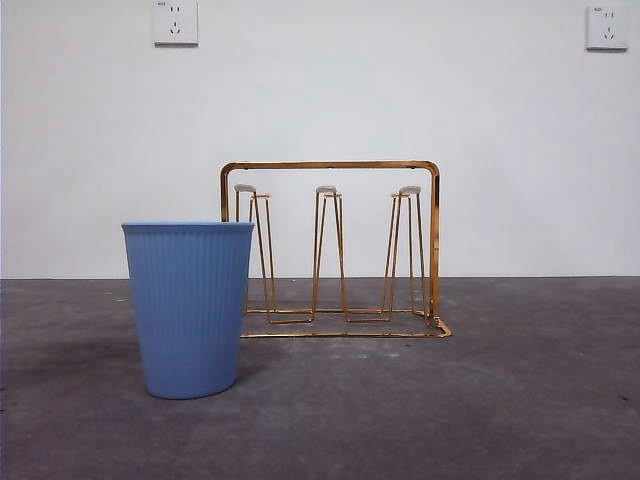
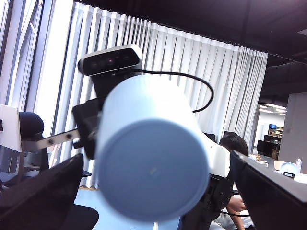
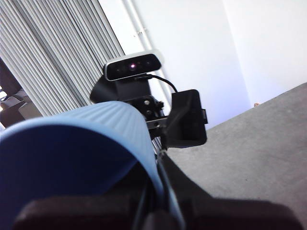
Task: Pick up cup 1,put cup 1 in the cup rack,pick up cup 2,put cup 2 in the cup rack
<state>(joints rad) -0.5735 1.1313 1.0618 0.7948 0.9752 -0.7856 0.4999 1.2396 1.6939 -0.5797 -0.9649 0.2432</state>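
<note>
Front camera sits low at table height, facing level across my grey table (image 1: pixel 520 400) to the white wall (image 1: pixel 400 90). Both wrist cameras tilt upward, very near a ribbed pale-blue plastic cup (image 2: pixel 151 158) (image 3: pixel 81 143); each frames the opposite wrist camera (image 2: pixel 110 60) (image 3: pixel 133 65).

My jaws are black and blocky, matte on their broad faces. A wrist camera (image 2: pixel 110 60) with a silver front and dark lenses sits on a black bracket (image 3: pixel 186 118), a thin black cable (image 2: pixel 192 81) looping from it.
</note>
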